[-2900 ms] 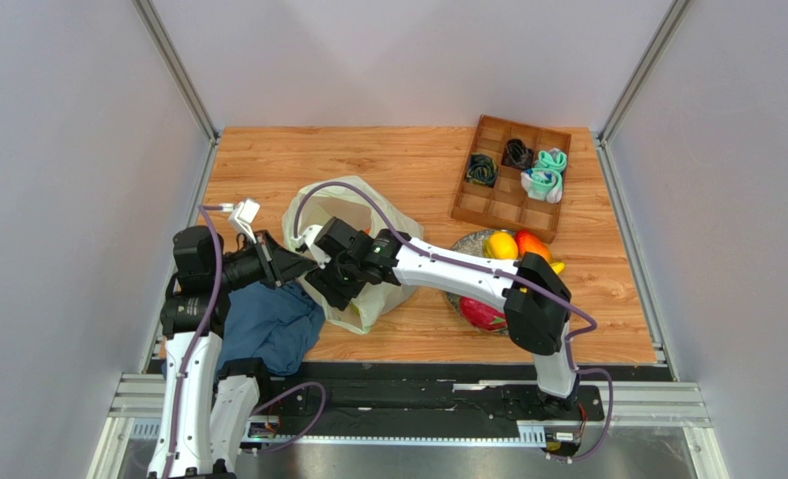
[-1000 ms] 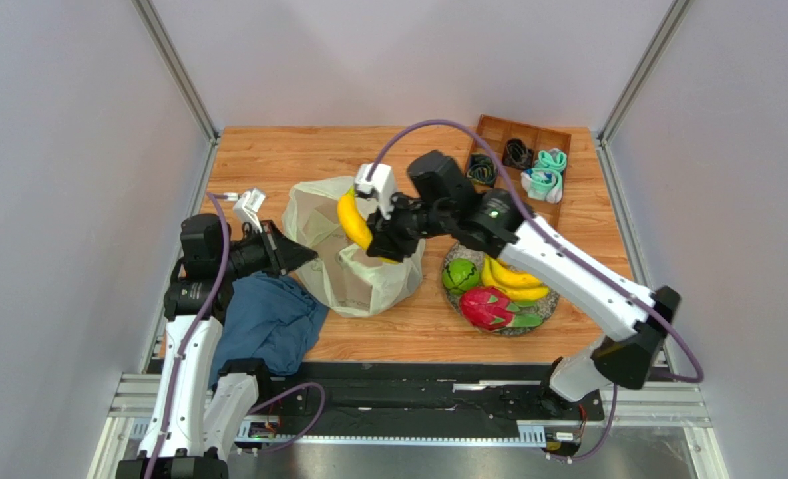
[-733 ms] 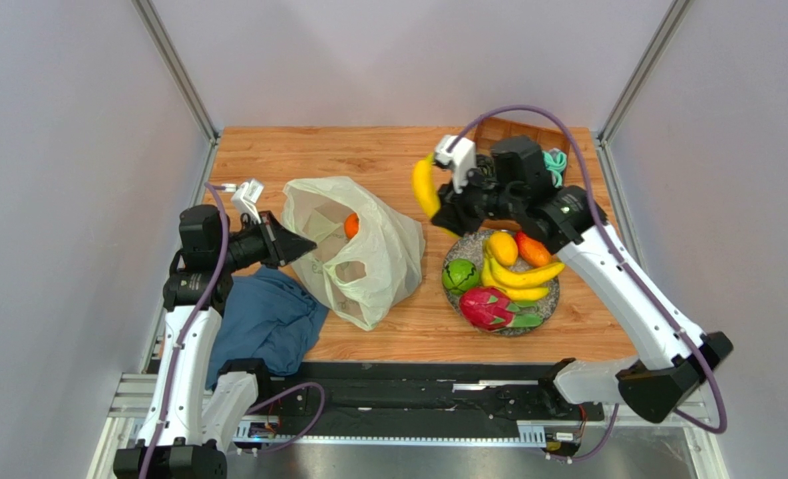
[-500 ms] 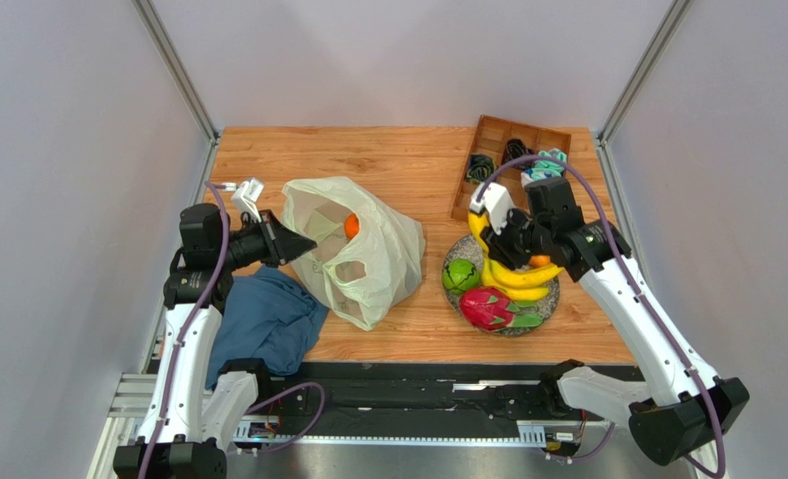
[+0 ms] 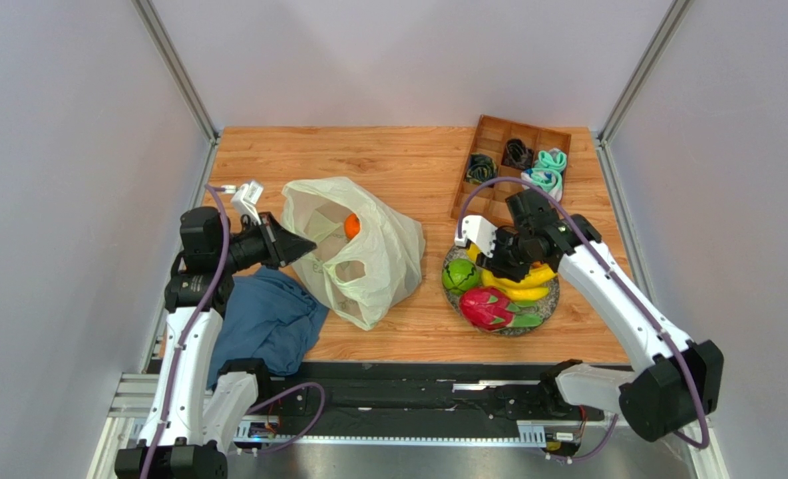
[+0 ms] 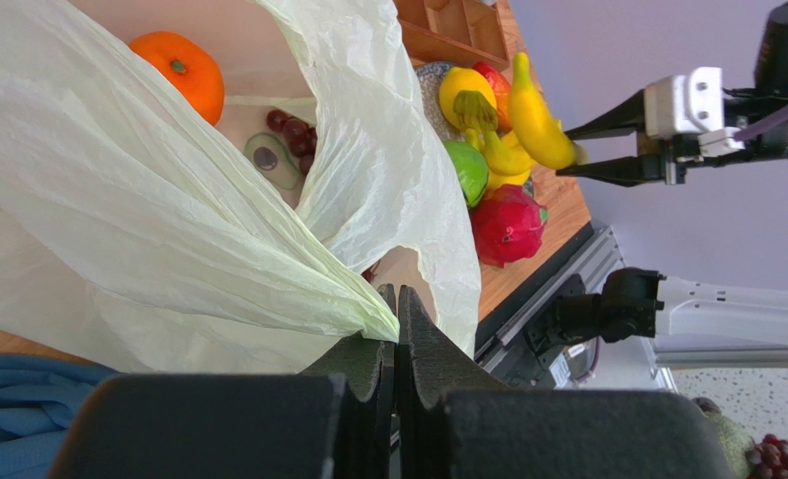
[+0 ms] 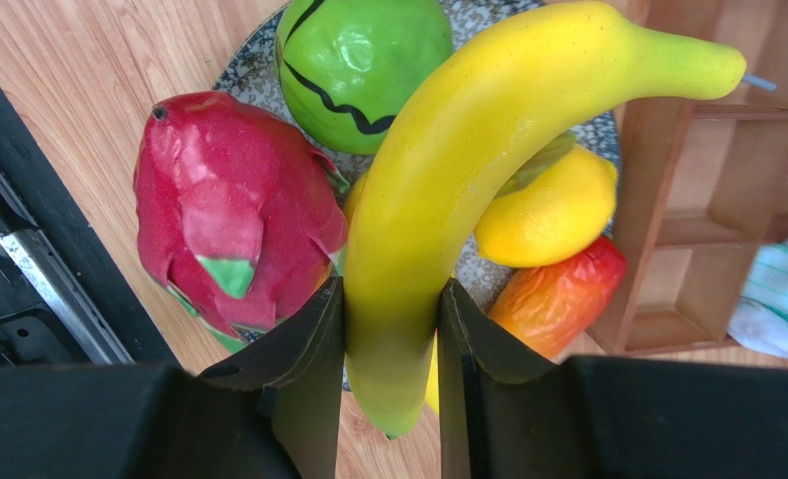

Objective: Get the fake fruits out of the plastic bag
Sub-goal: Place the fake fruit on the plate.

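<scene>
- Right gripper (image 7: 390, 291) clamps a banana (image 7: 488, 130) just above the fruit plate (image 7: 251, 62).
- Left gripper (image 6: 396, 299) pinches the bag (image 6: 148, 200) by its rim, jaws tight together.
- Orange (image 6: 179, 72), grapes (image 6: 293, 135) and perhaps an avocado half (image 6: 268, 158) lie inside the bag, left of the plate.

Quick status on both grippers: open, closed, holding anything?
Left gripper: closed, pinching the edge of the plastic bag.
Right gripper: closed on a banana.
</scene>
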Motion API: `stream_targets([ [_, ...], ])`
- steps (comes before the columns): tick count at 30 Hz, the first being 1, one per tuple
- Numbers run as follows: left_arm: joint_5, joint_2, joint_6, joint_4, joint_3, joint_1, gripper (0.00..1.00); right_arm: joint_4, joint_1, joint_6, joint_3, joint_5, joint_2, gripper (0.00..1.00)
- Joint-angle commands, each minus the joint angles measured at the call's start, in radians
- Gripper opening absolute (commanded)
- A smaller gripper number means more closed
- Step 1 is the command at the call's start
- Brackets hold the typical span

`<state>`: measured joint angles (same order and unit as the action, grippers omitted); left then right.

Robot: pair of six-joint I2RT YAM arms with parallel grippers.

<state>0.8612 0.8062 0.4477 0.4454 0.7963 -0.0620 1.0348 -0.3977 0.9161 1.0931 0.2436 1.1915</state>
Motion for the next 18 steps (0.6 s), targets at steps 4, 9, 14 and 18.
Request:
stream_targets([
  [4,0.004,-0.048,-0.014,0.004,-0.009,-0.028,0.0,-0.05,-0.006,-0.002,0.071,-0.018,0.163,0.15],
  [9,0.007,-0.053,-0.014,0.01,-0.011,-0.042,0.0,-0.013,-0.007,-0.013,0.114,-0.052,0.252,0.16],
  [14,0.007,-0.044,0.0,-0.011,-0.014,-0.044,0.0,0.008,-0.009,-0.081,0.136,-0.095,0.292,0.19],
  [18,0.019,-0.038,0.026,-0.027,-0.003,-0.045,0.0,0.033,-0.009,-0.115,0.149,-0.095,0.301,0.27],
])
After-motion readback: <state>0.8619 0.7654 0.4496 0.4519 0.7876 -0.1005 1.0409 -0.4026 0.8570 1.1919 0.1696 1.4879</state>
